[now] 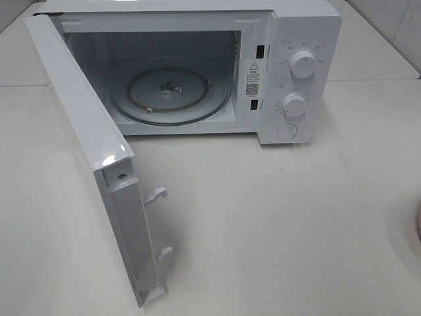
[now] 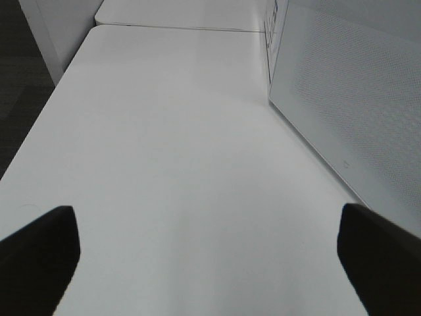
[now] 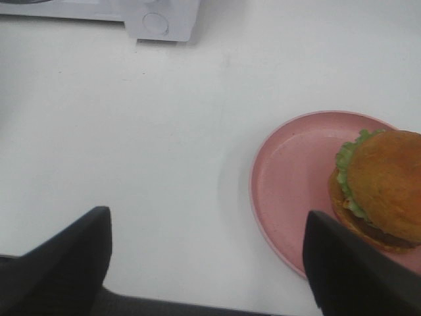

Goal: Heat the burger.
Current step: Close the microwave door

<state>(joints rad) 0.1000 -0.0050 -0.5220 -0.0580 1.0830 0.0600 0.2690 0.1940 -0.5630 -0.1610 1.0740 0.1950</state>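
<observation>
The burger (image 3: 385, 184) has a glossy brown bun and green lettuce, and it sits on the right side of a pink plate (image 3: 289, 178); it shows only in the right wrist view. My right gripper (image 3: 207, 220) hangs open over the bare table beside the plate, with one dark finger (image 3: 348, 270) over the plate's near rim and nothing between the fingers. My left gripper (image 2: 207, 224) is wide open above the white table, next to the microwave door (image 2: 355, 99). Neither gripper shows in the exterior high view.
The white microwave (image 1: 296, 39) stands at the back with its door (image 1: 79, 131) swung wide open to the left and a glass turntable (image 1: 170, 89) inside. A pink sliver of the plate (image 1: 418, 227) shows at the right edge. The microwave's corner (image 3: 161, 20) appears in the right wrist view.
</observation>
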